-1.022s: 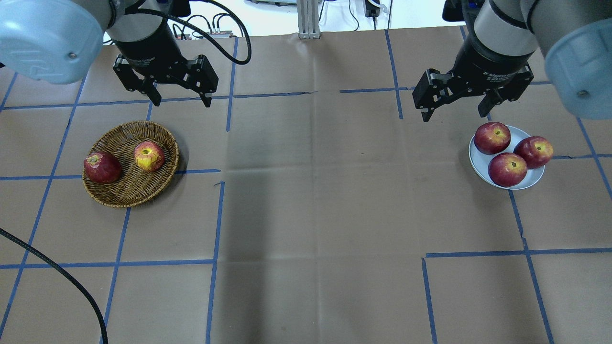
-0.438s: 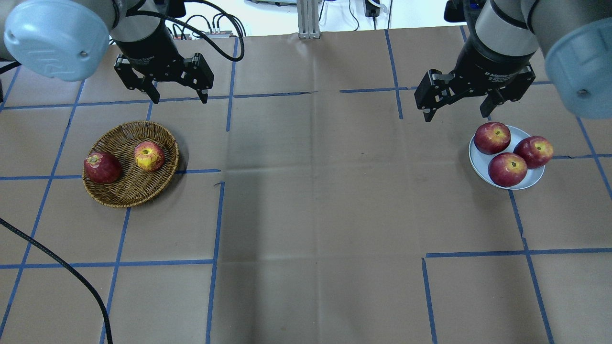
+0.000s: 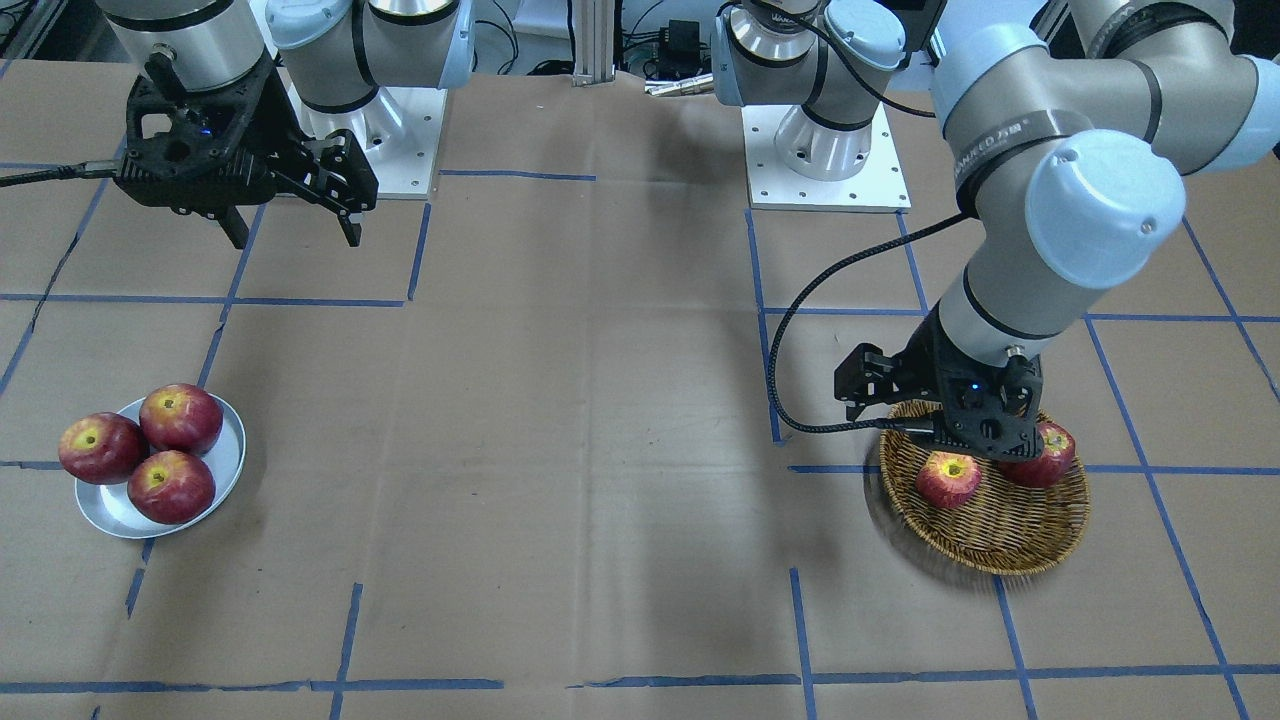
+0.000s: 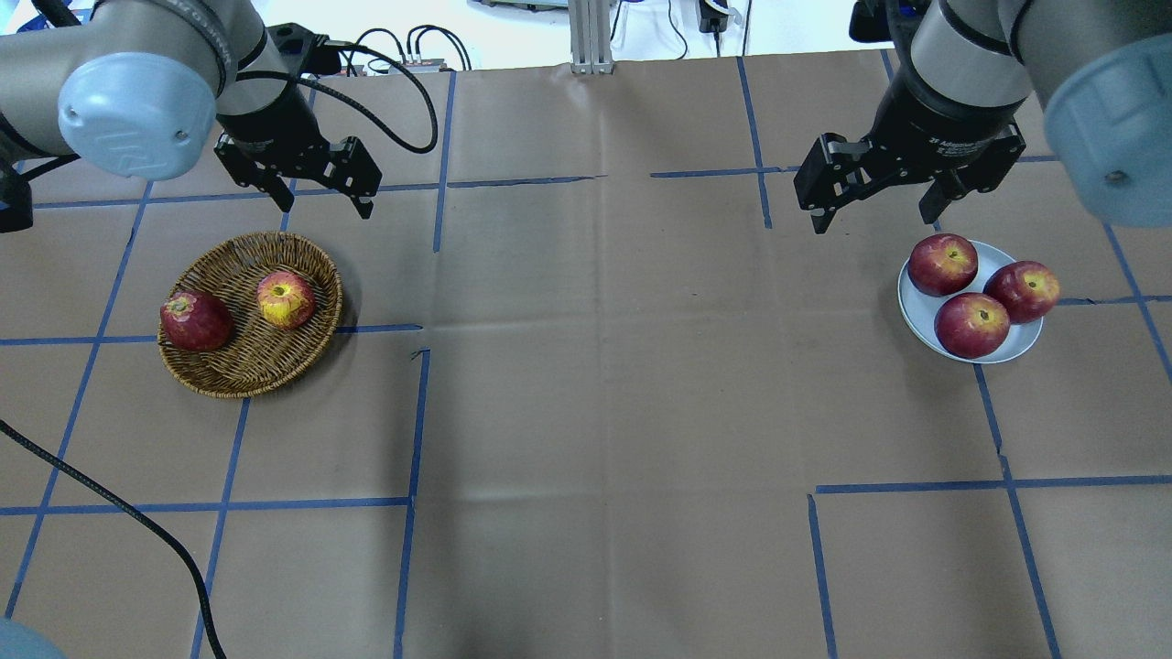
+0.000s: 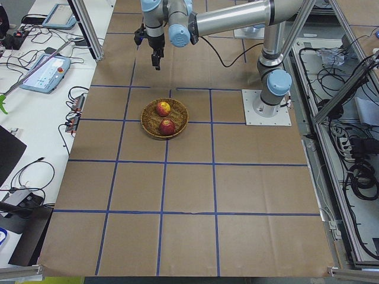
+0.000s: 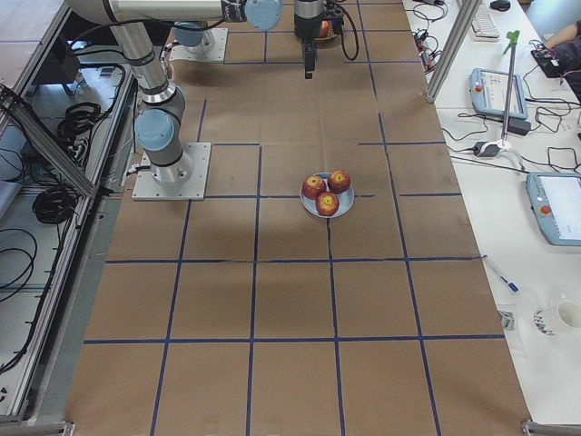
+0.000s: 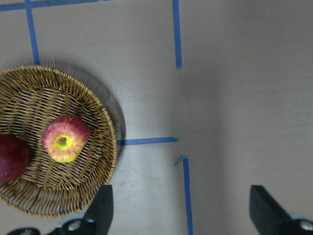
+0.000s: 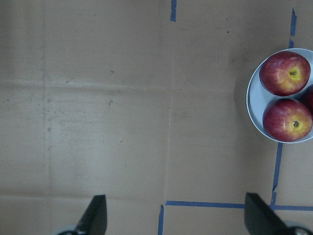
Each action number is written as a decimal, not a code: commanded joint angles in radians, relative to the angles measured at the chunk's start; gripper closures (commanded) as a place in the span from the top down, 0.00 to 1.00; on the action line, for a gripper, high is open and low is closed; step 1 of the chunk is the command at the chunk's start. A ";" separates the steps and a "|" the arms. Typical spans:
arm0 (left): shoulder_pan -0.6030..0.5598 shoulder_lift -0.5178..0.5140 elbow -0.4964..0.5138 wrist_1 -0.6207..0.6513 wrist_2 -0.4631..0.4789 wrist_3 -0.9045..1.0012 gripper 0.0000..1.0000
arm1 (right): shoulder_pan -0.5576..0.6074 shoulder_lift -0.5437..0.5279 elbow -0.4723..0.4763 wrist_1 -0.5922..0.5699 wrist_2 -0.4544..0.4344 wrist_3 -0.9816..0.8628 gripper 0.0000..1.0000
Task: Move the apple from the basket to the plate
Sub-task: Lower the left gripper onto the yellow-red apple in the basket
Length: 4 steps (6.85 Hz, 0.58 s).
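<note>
The pale apple with a yellow top lies in the wicker basket on the table's left, next to a dark red apple. It also shows in the left wrist view and the front view. My left gripper is open and empty, above the table just beyond the basket's far rim. The silver plate on the right holds three glossy red apples. My right gripper is open and empty, beyond the plate's left side.
Brown paper with a blue tape grid covers the table. A black cable trails across the near left corner. The left arm's elbow hangs over the far left of the table.
My left gripper has dropped lower and shifted slightly left, closer to the basket's far rim, still open. The right gripper and all the apples have stayed put.
</note>
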 commanded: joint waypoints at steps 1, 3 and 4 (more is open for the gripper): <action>0.109 -0.015 -0.071 0.066 0.004 0.198 0.98 | 0.000 0.000 0.000 0.000 0.000 -0.002 1.00; 0.161 -0.085 -0.123 0.277 0.089 0.361 0.98 | -0.002 0.002 -0.002 -0.001 0.000 -0.002 1.00; 0.166 -0.113 -0.123 0.287 0.097 0.383 0.98 | -0.002 0.002 0.000 -0.001 0.005 0.000 1.00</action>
